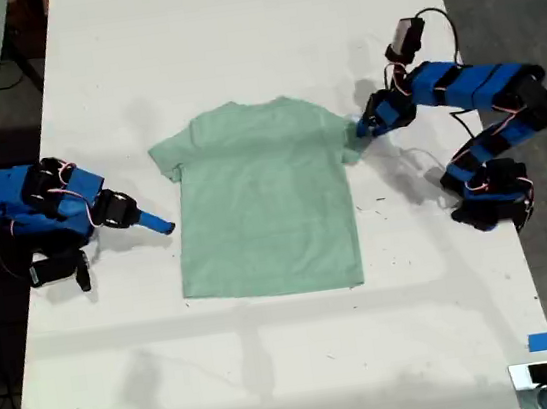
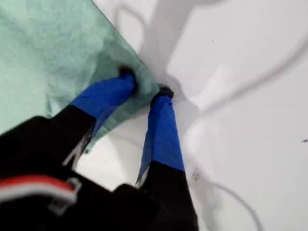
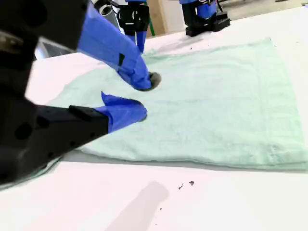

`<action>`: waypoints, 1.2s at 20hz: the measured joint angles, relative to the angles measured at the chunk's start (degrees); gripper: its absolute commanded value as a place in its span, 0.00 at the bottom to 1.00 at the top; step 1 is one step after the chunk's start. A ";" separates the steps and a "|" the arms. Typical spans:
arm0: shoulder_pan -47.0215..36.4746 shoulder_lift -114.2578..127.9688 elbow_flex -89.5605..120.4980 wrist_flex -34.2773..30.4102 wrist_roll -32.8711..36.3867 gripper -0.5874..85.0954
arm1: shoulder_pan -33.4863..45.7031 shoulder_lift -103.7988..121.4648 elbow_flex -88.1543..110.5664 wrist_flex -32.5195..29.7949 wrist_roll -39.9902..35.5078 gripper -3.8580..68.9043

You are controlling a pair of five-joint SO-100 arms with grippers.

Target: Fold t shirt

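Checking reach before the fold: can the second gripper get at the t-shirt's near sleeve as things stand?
Probably yes. My second gripper is open beside the t-shirt, with only bare table before that sleeve and nothing blocking the way.

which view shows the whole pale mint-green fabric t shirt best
The exterior view: the pale mint-green fabric t shirt lies flat and fully visible. The first wrist view shows only a sleeve edge, the second wrist view only part of its body.
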 measured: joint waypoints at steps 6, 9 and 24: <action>0.00 0.00 0.00 0.00 0.00 0.08 | -0.18 1.67 -6.06 7.29 -0.35 0.08; 0.00 0.00 0.00 0.00 0.00 0.08 | -9.05 3.16 -19.07 12.13 -0.35 0.08; 0.00 0.00 0.00 0.00 0.00 0.08 | -34.45 -23.82 -52.29 10.55 -0.35 0.06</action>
